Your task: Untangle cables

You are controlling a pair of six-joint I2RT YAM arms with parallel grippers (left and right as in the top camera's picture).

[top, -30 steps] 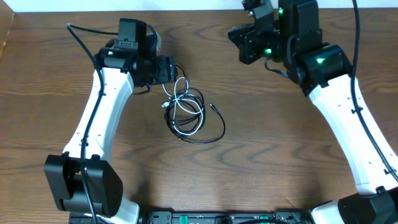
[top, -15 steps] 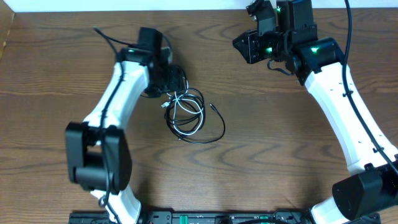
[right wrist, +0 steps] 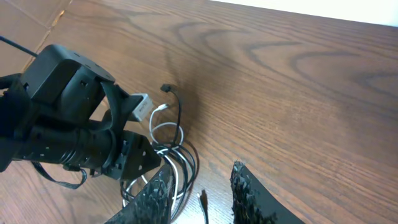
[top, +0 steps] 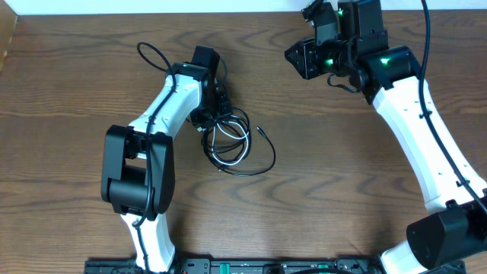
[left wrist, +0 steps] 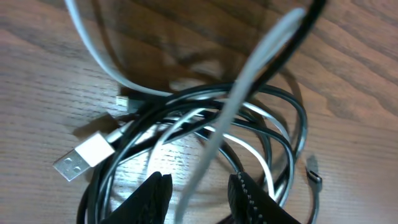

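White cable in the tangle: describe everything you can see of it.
The thin white flexible cable loops through the black cables on the brown wooden table. Its white USB plug with a metal tip lies flat at the tangle's edge. One strand rises, blurred, between the left gripper's parted fingers, not visibly pinched.

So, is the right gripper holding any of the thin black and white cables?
No, the right gripper is empty, jaws apart, well clear of the cables.
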